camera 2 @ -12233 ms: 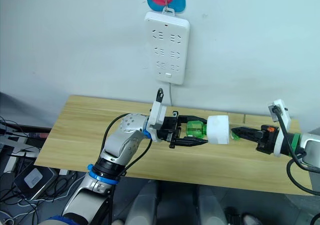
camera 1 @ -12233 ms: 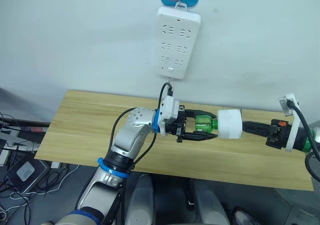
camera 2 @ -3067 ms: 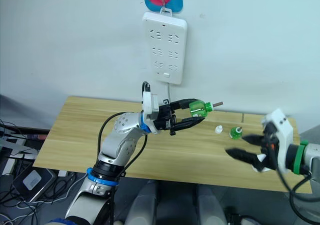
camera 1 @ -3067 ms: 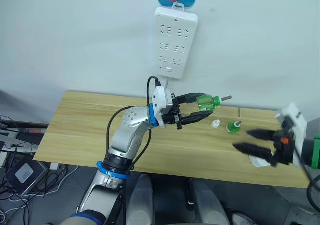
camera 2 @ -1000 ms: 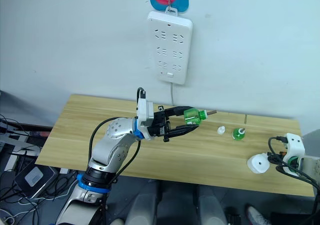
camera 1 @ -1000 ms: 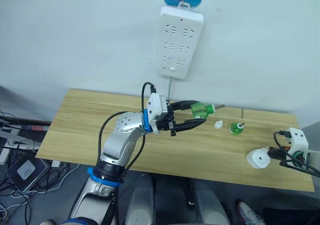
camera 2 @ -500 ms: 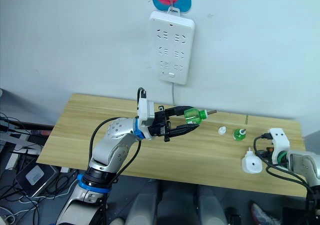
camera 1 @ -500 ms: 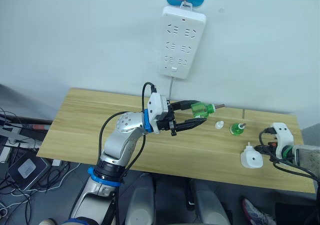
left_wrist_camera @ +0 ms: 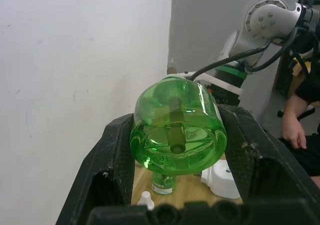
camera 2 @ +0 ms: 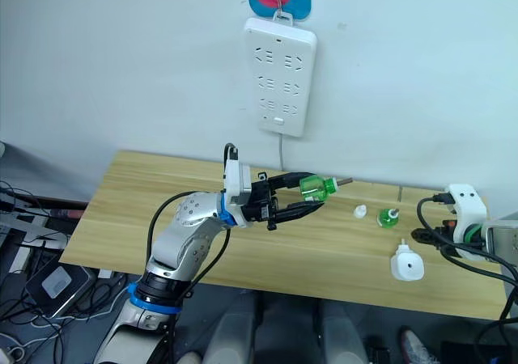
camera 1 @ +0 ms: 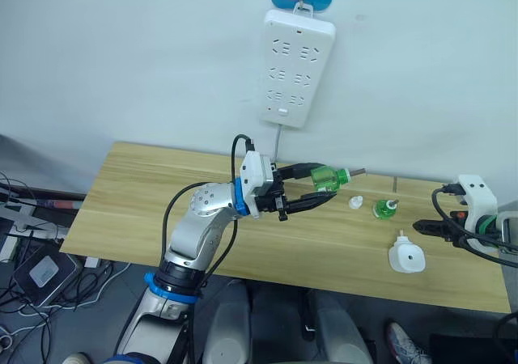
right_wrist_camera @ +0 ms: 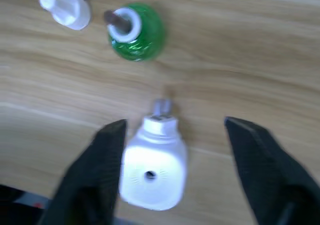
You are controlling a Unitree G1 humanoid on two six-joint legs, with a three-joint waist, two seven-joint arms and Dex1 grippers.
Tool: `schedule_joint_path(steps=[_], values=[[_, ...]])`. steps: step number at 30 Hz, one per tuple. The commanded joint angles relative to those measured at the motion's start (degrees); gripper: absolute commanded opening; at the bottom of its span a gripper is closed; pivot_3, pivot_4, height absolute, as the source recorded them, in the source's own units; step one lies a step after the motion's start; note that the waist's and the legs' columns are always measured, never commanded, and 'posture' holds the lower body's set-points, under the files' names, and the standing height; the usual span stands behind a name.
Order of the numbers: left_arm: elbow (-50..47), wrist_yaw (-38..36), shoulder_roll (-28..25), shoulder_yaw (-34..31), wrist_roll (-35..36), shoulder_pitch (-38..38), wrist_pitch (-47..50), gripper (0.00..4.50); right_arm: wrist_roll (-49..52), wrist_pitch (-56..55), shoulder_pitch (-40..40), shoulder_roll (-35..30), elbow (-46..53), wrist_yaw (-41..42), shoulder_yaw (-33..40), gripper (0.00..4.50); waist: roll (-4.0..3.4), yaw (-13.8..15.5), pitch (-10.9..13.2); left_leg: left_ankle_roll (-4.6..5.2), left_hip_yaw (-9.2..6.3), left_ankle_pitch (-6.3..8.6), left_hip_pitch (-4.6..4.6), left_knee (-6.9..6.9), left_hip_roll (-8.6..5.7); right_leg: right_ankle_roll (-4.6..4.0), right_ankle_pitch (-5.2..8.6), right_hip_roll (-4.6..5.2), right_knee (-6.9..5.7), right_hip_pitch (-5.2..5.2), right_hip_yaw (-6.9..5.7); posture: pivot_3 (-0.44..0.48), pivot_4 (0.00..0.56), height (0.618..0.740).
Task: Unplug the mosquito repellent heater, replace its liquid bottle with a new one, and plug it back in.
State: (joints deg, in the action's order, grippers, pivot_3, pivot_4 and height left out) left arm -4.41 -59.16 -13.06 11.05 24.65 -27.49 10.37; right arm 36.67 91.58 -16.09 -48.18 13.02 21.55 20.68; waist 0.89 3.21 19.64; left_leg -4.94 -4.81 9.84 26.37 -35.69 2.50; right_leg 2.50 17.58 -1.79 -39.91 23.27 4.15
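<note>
Holding a green bottle point(camera 1: 325, 177) of liquid, the left gripper point(camera 1: 312, 188) is clenched. Right gripper point(right_wrist_camera: 175, 150) spread wide over the white heater point(camera 1: 404, 256) on the table point(camera 1: 137, 202), beside another green bottle point(right_wrist_camera: 136, 32).

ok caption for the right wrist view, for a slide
Open right gripper above the white mosquito repellent heater on the wooden table, beside a green liquid bottle and white cap.

The light is bright and even with soft shadows (the right wrist view looks blurry all over).
</note>
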Motion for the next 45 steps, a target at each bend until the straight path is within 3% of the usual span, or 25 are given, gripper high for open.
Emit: schedule_joint_path(steps=[1, 11, 17, 28, 42, 45], values=[[-2.35, 0.34, 0.46, 0.67, -0.13, 0.26, -1.5, 2.28, 3.58, 0.92, 2.79, 1.49, 3.88, -4.53, 2.65, 4.46, 0.01, 0.14, 0.01, 0.0, -0.01, 0.0, 0.01, 0.01, -0.01, 0.0, 0.0, 0.0, 0.01, 0.0, -0.01, 0.214, 0.369, 0.74], [-3.93, 0.96, -0.37, 0.81, 0.07, 1.43, -0.95, 2.28, 9.61, 0.92, 10.6, 3.63, 8.03, -10.74, 3.16, 4.46, 0.0, 0.08, 0.05, 0.0, -0.01, 0.0, 0.03, 0.02, 0.02, 0.01, 0.0, 0.0, 0.01, 0.04, -0.01, 0.224, 0.374, 0.74], [-3.63, 0.36, -0.92, 0.95, -0.13, 0.89, -1.3, 2.28, 6.33, 0.91, 8.97, 7.18, 5.05, -11.5, 3.09, 4.46, 0.0, 0.08, 0.06, 0.0, 0.01, 0.0, 0.04, 0.02, 0.02, 0.01, 0.01, 0.0, 0.03, 0.05, 0.0, 0.238, 0.376, 0.74], [-4.77, 0.4, -2.05, 1.19, 0.5, 0.97, -0.52, 2.28, 2.26, 0.71, 8.72, 10.01, 2.99, -9.67, 1.76, 4.46, -0.02, 0.18, 0.07, 0.0, 0.02, 0.0, 0.04, 0.35, 0.02, 0.01, 0.01, 0.0, 0.25, 0.1, -0.02, 0.249, 0.373, 0.74], [-5.45, -0.17, -2.77, 1.65, 0.83, 0.98, 0.36, 2.28, -2.52, -8.16, 11.99, 8.94, 0.87, -4.1, -3.12, 4.46, -0.02, 0.61, 0.07, 0.0, 0.04, 0.0, 0.02, 0.64, 0.03, 0.01, 0.01, 0.0, 0.49, 0.1, -0.02, 0.246, 0.374, 0.74], [-5.33, -0.38, -2.74, 1.71, 0.92, 0.94, 0.51, 2.28, -2.57, -8.7, 12.26, 8.2, 1.3, -2.71, -3.12, 3.92, -0.02, 0.68, 0.07, -0.01, 0.05, -0.01, 0.01, 0.64, 0.03, 0.01, 0.01, 0.0, 0.48, 0.1, -0.02, 0.246, 0.374, 0.74]])
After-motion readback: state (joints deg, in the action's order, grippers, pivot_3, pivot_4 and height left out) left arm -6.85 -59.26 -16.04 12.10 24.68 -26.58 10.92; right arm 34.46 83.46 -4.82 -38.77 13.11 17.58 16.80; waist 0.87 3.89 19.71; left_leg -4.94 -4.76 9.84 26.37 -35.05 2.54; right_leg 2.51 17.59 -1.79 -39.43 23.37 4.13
